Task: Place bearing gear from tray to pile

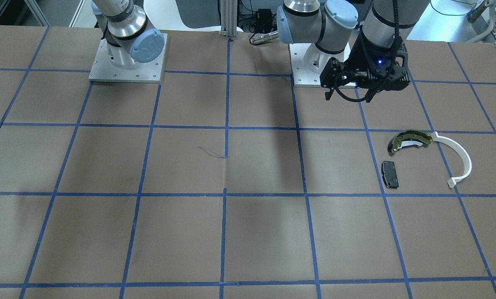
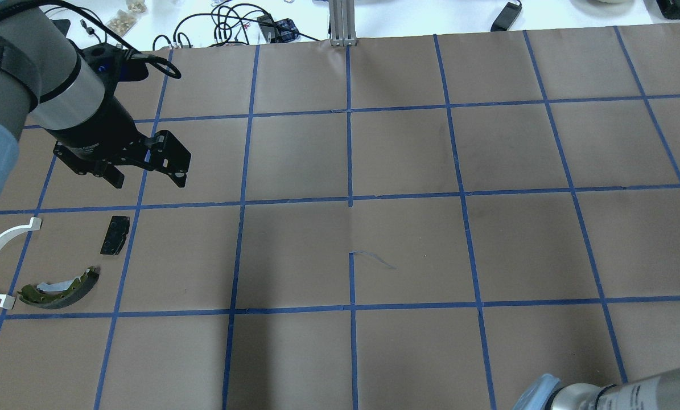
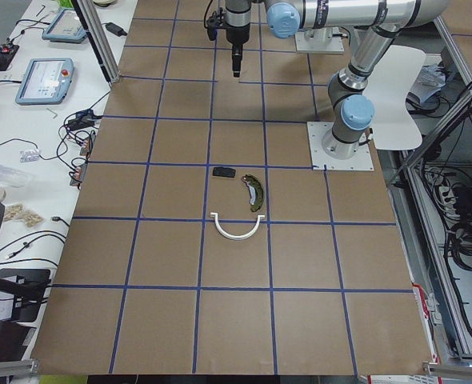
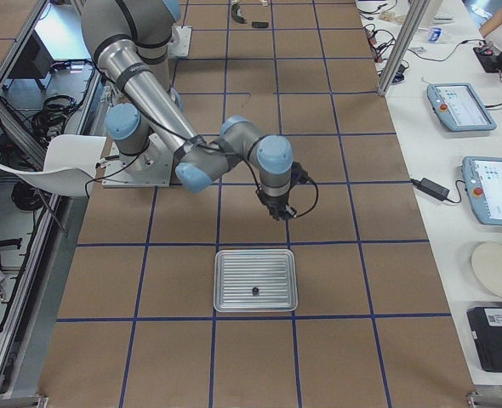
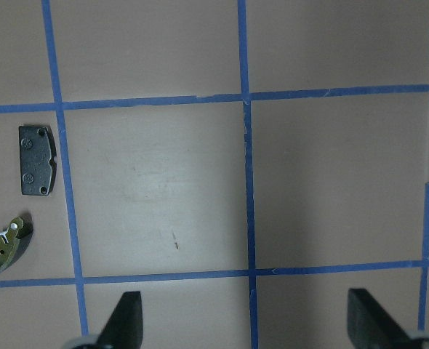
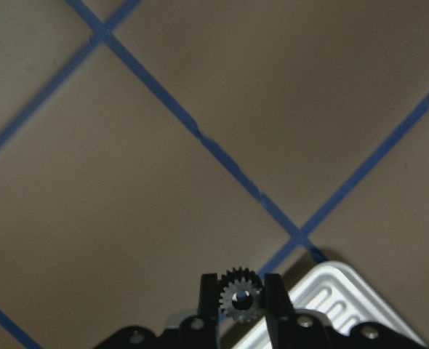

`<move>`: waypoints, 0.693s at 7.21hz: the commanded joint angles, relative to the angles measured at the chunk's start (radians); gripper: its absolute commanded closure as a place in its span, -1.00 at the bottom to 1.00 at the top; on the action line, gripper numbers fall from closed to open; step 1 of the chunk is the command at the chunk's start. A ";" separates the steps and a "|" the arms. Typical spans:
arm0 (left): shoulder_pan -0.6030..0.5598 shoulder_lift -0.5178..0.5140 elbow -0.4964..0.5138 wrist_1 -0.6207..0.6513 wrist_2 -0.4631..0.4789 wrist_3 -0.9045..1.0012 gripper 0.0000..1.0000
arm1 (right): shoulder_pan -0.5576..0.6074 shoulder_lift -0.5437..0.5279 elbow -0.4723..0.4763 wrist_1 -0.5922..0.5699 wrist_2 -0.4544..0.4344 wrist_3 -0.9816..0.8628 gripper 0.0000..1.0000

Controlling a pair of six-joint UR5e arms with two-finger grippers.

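Grey bearing gear (image 6: 241,298) sits pinched in right tool (image 6: 241,279) near tray (image 6: 349,289); left tool (image 2: 149,181) gapes.

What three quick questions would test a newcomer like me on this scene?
1. True or false: the left gripper is open and empty.
2. What does the right gripper clamp? A) nothing B) a small gear C) a bolt
3. Fill in: the pile on the table holds ___ parts.
Key: 1 true; 2 B; 3 three.
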 commanded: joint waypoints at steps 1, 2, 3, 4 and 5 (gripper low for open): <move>0.000 0.008 -0.005 0.004 -0.003 0.001 -1.00 | 0.359 -0.090 -0.001 0.071 -0.002 0.471 0.37; 0.000 0.010 0.001 0.004 -0.012 0.001 -1.00 | 0.542 -0.086 -0.007 0.058 -0.008 0.724 0.37; 0.000 0.012 -0.013 0.003 -0.004 -0.001 -1.00 | 0.702 -0.061 -0.006 0.048 0.004 1.002 0.37; 0.000 0.015 -0.014 -0.005 -0.006 -0.002 -1.00 | 0.829 -0.022 -0.001 0.010 0.006 1.235 0.37; 0.000 0.013 -0.017 -0.005 -0.010 -0.002 -1.00 | 0.925 0.035 0.002 -0.058 0.009 1.410 0.38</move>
